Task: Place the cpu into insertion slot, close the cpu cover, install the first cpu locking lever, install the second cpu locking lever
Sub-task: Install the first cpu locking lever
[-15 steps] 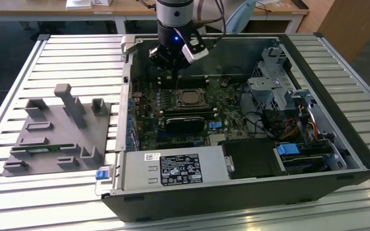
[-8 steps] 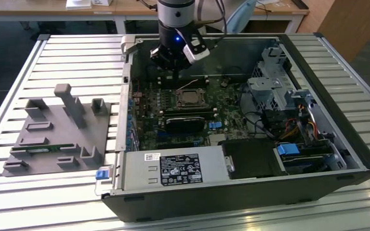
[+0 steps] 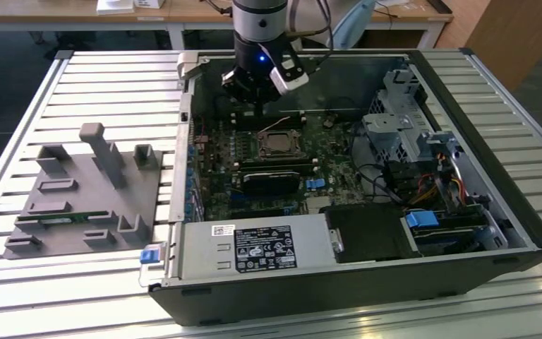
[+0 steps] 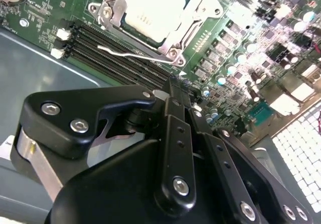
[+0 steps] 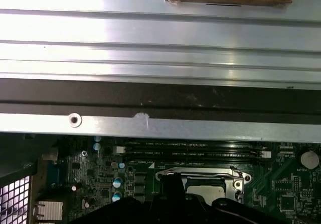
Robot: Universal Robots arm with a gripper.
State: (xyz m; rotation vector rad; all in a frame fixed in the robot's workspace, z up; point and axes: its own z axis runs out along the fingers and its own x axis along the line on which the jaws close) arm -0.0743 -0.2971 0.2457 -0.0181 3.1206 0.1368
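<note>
Hangs above the green motherboard (image 4: 55, 8), black fingers (image 4: 170, 113) pressed together on nothing. Finds the small dull silver-grey square cpu (image 4: 150, 13) seated in the silver-rimmed insertion slot (image 3: 278, 145), pinned flat by the thin silver-framed cpu cover (image 4: 113, 5); thin wire lever (image 4: 128, 53) seemingly unlatched alongside.

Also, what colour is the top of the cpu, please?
The cpu is silver-grey on top, clearest in the second wrist view.

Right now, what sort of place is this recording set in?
Probably a lab or workshop: an open black desktop computer case sits on a slatted aluminium table, beside a grey moulded parts fixture.
</note>
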